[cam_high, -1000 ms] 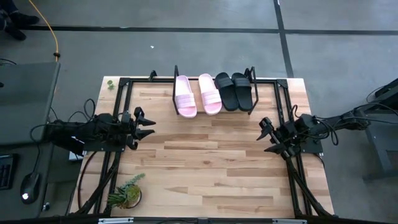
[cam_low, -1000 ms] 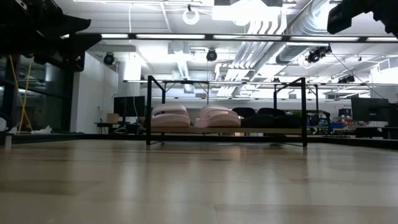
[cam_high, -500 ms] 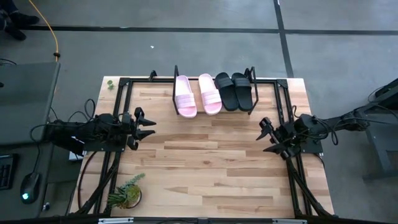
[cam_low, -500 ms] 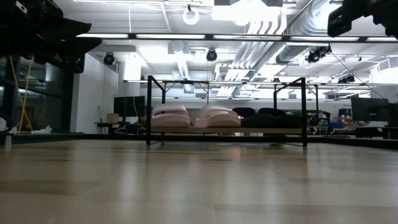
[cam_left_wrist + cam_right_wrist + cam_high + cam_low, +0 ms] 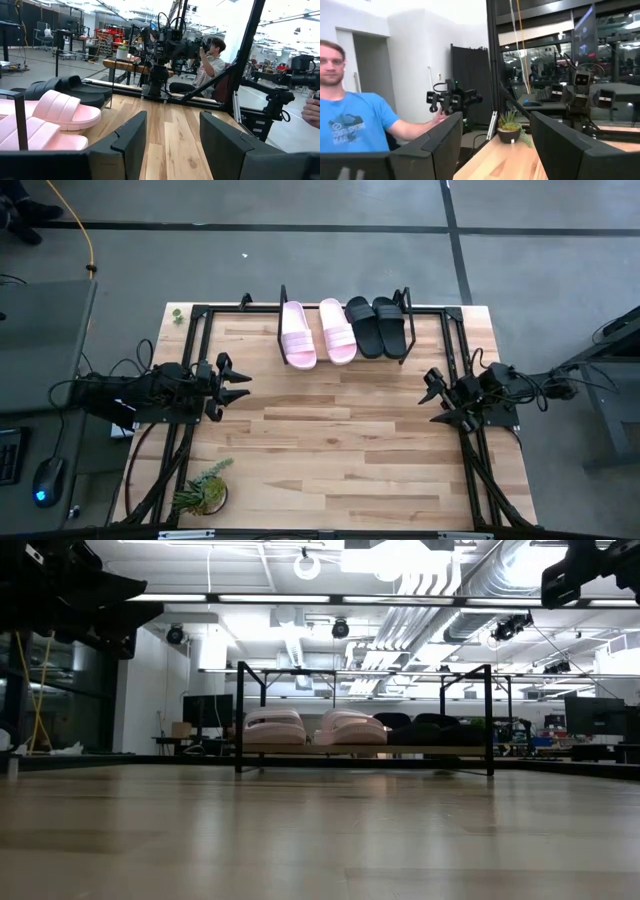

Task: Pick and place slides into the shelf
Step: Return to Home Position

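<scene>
Left side, high view: the left gripper (image 5: 242, 384) hangs over the left-centre edge of the table (image 5: 340, 450), fingers apart and holding nothing. The left wrist view confirms a clear gap between its two fingers, with bare board showing through.

Upper centre: the shelf (image 5: 281, 330) stands at the top edge of the table. All four slides lie on its board, side by side. From left to right they are the first pink slide (image 5: 298, 335), the second pink slide (image 5: 338, 332), the first black slide (image 5: 363, 327) and the second black slide (image 5: 389, 326). Their long axes run up and down the frame, across the shelf's length. No slide lies on the open table.

Right side: the right gripper (image 5: 434, 396) hangs at the right-centre edge, also spread and empty.

Governing relation: the shelf lies up and to the right of the left gripper, and up and to the left of the right gripper, well apart from both. The left gripper is nearer the pink pair and the right is nearer the black pair. Neither is nearer the shelf as a whole.

Assessment: placing looks complete. What remains appears to be parking the arms, and any retreat towards the frame's sides should stay clear of the shelf.
</scene>
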Tool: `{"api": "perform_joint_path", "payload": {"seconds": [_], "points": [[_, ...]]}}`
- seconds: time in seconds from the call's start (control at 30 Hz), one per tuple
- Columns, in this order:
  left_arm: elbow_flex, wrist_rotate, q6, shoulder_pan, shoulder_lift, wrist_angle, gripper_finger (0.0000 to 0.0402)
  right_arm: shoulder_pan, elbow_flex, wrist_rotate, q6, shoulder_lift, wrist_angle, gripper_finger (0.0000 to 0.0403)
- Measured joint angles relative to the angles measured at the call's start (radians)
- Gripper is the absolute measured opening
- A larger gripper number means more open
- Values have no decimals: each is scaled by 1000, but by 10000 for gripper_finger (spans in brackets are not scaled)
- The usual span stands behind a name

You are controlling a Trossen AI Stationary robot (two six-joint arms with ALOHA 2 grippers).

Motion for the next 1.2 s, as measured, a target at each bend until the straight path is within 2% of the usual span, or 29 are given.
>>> {"api": "perform_joint_path", "payload": {"seconds": [0.23, 0.63, 0.77, 1.0, 1.2], "points": [[0, -6, 1, 0, 0, -11, 168, 1, -56, 14, 8, -3, 63, 224], [0, -9, 6, 0, 0, -26, 168, -6, -56, 43, 25, -2, 45, 224], [1, -9, 40, 0, 1, -70, 168, -6, -57, 85, 22, -2, -17, 224], [1, 15, 70, 0, 6, -67, 168, -6, -57, 231, 68, -2, -186, 224], [1, 42, 89, 0, 12, -74, 168, -6, -57, 222, 54, -1, -214, 224]]}}
